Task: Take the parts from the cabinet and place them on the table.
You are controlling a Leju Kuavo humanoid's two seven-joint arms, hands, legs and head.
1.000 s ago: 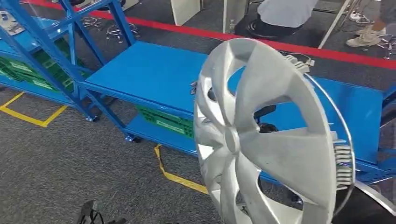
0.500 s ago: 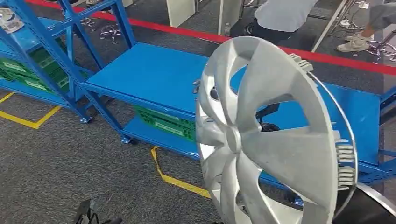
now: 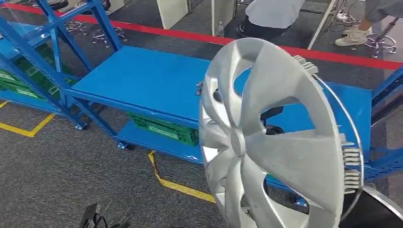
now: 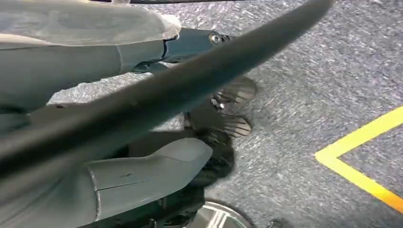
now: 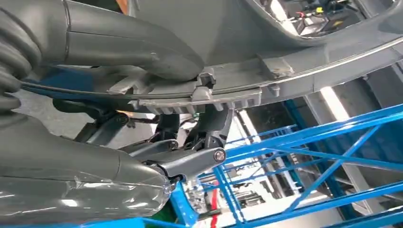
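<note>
I hold a large silver hubcap upright in front of me, and it hides much of the blue table behind it. My right hand grips the hubcap's rim beside a ribbed clip, thumb on one side and fingers on the other. The silver right arm comes in at the lower right. My left hand is empty, above the grey carpet.
A blue cabinet rack stands at the left, with green crates on the lower shelves. Yellow floor tape lies before the table and a red line behind it. People sit past the red line.
The whole scene has slid left and slightly down across the frames, so the camera has moved. The hubcap keeps its place in front of me.
</note>
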